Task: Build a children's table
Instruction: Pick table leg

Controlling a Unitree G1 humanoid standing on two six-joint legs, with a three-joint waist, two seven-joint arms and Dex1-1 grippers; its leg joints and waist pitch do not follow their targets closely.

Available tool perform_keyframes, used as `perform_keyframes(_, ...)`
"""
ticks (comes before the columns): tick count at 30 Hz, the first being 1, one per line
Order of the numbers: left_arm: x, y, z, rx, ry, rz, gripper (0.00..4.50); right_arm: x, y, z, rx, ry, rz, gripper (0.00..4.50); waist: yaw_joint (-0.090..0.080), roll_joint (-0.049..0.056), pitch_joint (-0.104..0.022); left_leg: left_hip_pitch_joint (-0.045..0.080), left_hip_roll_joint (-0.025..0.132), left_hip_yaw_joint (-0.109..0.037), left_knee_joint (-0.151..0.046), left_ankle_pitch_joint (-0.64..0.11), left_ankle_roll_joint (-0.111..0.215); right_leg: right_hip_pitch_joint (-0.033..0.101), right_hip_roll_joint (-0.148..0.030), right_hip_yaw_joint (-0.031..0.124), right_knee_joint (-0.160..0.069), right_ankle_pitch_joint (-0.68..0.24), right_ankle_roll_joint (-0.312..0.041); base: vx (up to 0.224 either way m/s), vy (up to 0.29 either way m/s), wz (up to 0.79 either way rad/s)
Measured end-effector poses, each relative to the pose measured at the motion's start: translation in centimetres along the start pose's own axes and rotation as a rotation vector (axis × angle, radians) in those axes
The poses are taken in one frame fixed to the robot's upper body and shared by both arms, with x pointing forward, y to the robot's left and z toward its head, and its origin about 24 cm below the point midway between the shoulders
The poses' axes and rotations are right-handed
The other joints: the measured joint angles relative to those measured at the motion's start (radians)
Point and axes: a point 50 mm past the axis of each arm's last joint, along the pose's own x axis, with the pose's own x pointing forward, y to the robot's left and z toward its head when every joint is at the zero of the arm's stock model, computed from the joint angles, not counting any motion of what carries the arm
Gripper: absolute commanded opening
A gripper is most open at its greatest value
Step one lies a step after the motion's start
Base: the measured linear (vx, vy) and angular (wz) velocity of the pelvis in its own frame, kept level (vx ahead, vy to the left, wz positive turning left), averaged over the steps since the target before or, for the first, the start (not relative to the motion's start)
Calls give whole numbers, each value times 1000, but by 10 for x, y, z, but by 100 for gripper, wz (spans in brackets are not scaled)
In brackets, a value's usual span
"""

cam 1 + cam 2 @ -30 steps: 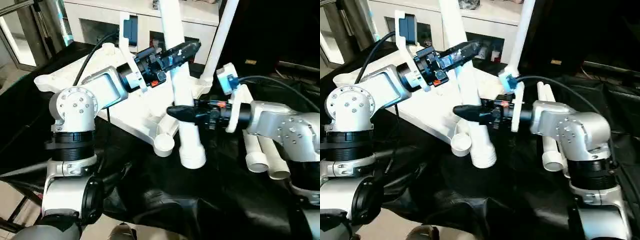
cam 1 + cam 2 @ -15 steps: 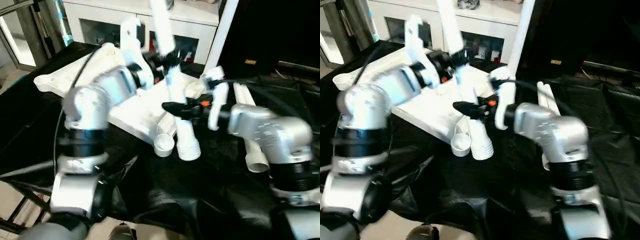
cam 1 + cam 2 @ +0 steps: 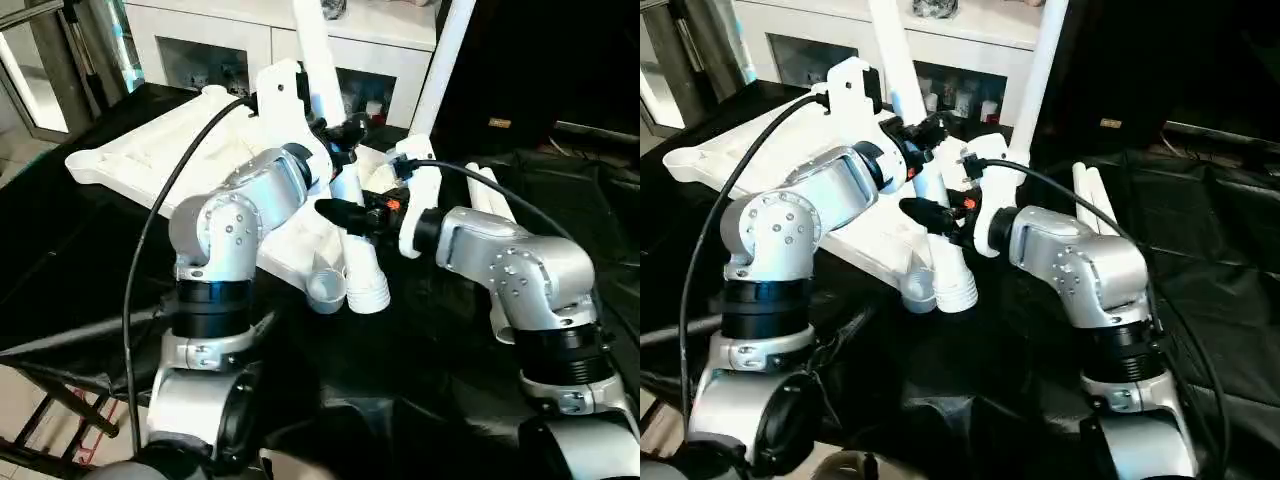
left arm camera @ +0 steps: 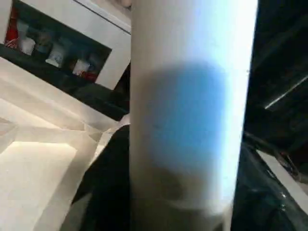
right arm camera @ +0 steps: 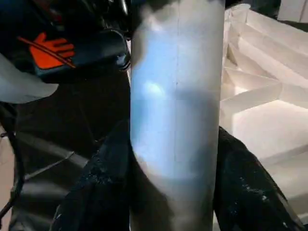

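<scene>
You have both grippers on the same white leg [image 3: 340,170], and that makes sense, because a long tube tips easily if only one claw holds it. The left gripper [image 3: 340,135] grabs the leg higher up, and the right gripper [image 3: 345,213] is clenched around it lower down, so the leg leans back with its wide open end [image 3: 367,295] low, just beside the round corner socket [image 3: 326,290] of the tabletop [image 3: 140,150]. The tabletop lies upside down on the black-draped work table [image 3: 80,280] with its ribs facing up, so the sockets can take the legs. One leg already in a socket [image 3: 440,70] stands up at the far corner. Two more spare legs [image 3: 497,300] lie side by side on the black cloth, behind your right arm, waiting their turn. In the right wrist view the black fingers [image 5: 101,192] hug the tube on both sides, so that claw really is holding it. In the left wrist view the tube sits right up close with a dark finger [image 4: 108,173] beside it, so I think that claw holds it too. Compared with a second ago, both arms have swung inward and the wrists have turned, and the leg's wide end sits closer to the corner socket than it did. I think your next job is to line that end up over the socket and push it in.
</scene>
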Motion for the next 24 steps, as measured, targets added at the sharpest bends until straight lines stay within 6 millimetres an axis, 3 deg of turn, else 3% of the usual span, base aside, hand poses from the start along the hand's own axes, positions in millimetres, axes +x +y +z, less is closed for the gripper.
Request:
perform_keyframes(1,0,0,0,-1,-2,-1,185,0,0,0,-2,-2,0,234,0,0,0,0,0,0,0,0,0,0,0,0,0,0,0,0,0,0)
perform_keyframes(6,-4,6,4,-18,-22,-33,177,-4,0,9,40,-72,37,269,-5,0,0,0,0,0,0,0,0,0,0,0,0,0,1,0,0,0)
perform_keyframes(8,-6,5,7,-36,-20,-126,177,-10,-1,12,37,-69,93,287,-2,-1,0,-1,0,0,0,0,0,0,0,0,-1,0,1,0,0,0)
perform_keyframes(14,-24,-10,19,-2,-18,-495,177,-34,-1,0,39,6,270,289,5,-2,0,-1,0,0,0,0,0,0,0,0,-2,0,1,0,0,0)
perform_keyframes(20,-38,-18,19,24,-4,-730,177,-39,8,-4,3,52,379,289,3,-2,-1,0,0,0,0,0,0,0,0,0,0,0,0,0,0,0)
perform_keyframes(21,-40,-20,20,43,-6,-776,177,-40,9,-3,-3,54,394,262,4,-2,-1,1,0,0,0,0,0,0,0,0,0,0,0,0,0,0)
perform_keyframes(24,-43,-22,21,68,-10,-827,177,-40,13,-3,-5,53,421,244,2,-2,-1,2,0,0,0,0,0,1,0,0,0,0,1,0,0,0)
